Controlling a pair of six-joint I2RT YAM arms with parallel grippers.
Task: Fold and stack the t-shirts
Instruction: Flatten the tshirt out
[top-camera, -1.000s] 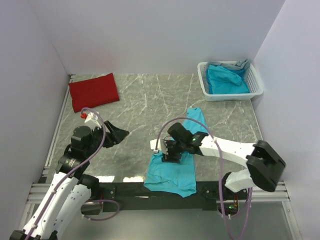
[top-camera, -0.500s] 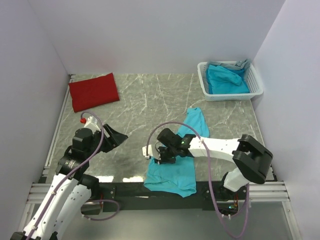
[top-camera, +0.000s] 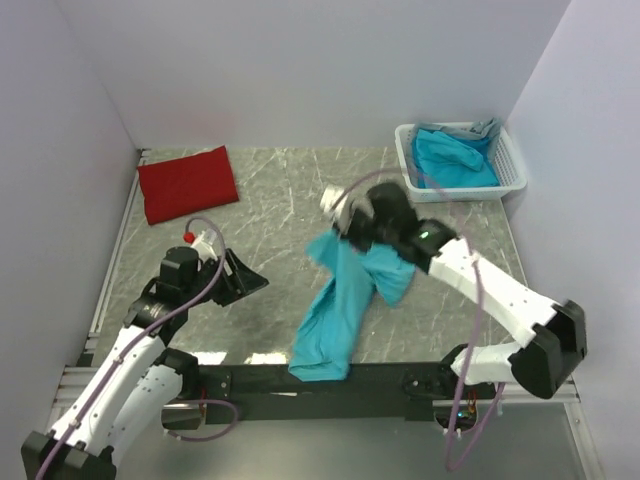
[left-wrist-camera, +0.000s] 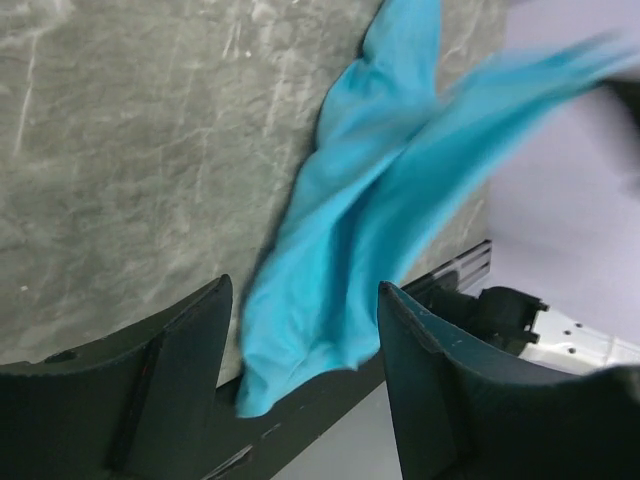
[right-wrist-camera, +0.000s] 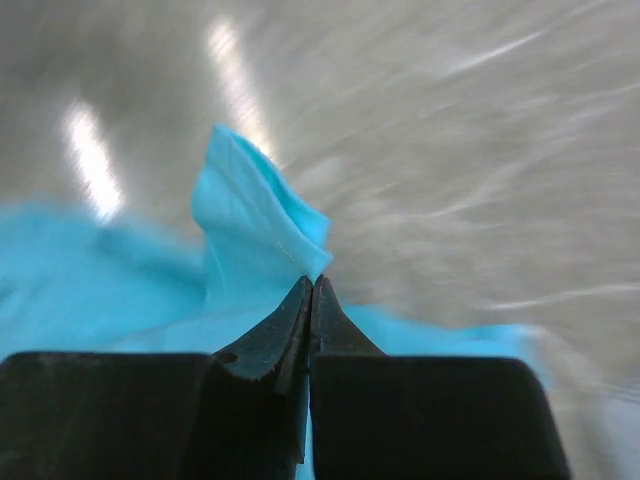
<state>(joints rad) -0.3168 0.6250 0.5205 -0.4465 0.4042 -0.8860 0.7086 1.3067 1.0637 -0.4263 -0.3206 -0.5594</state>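
We see a grey worktop (top-camera: 290, 200) with a white basket (top-camera: 512, 172) at its far right corner. Left of the basket and closer to the arms, a long blue t-shirt (top-camera: 338, 312) hangs from the right gripper (top-camera: 345, 226), which is pinched tight on its top edge. Its low end lies on the worktop. A second blue t-shirt (top-camera: 452, 160) sits inside the basket. A folded red t-shirt (top-camera: 187, 183) lies far left of the basket. The left gripper (top-camera: 252, 283), also far left of the basket, has its fingers apart and holds nothing.

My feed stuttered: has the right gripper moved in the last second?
Yes. The right gripper, shut on the turquoise t-shirt, has swung from the near edge of the table toward the white basket, pulling the cloth up.
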